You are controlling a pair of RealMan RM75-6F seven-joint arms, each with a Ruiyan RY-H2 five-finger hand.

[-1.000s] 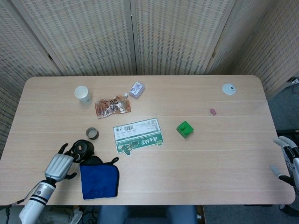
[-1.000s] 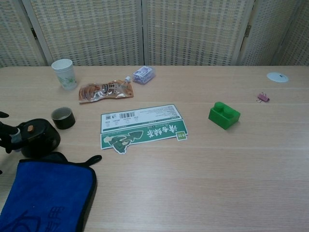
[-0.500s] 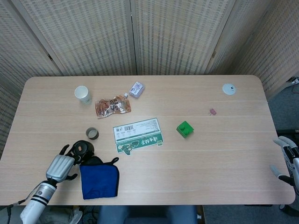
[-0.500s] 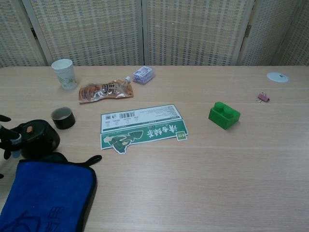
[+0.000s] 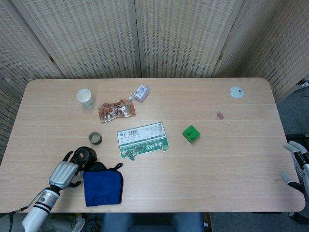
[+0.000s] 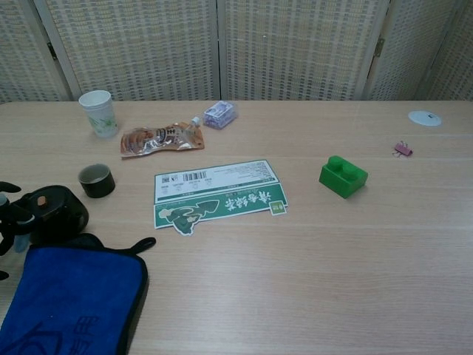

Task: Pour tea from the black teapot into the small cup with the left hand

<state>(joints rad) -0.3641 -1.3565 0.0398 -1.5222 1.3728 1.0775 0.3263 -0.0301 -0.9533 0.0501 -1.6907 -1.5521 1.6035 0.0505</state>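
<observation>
The black teapot [image 5: 83,155] [image 6: 55,211] stands near the table's front left, just behind the blue cloth. The small dark cup [image 5: 95,138] [image 6: 96,180] sits upright a little behind and to the right of it. My left hand [image 5: 63,173] [image 6: 9,222] is at the teapot's left side with its fingers spread, their tips close to the pot's handle side. I cannot tell whether they touch it. My right hand [image 5: 297,163] hangs off the table's right edge with fingers apart, holding nothing; the chest view does not show it.
A blue cloth [image 5: 102,186] [image 6: 70,296] lies at the front edge by the teapot. A green-and-white card [image 5: 143,140], green block [image 5: 191,133], snack pouch [image 5: 116,110], paper cup [image 5: 85,97], small packet [image 5: 141,92], pink clip [image 5: 220,115] and white disc [image 5: 236,92] lie further off.
My left hand has moved slightly down and to the right. The teapot has shifted a little left. The right hand has not moved.
</observation>
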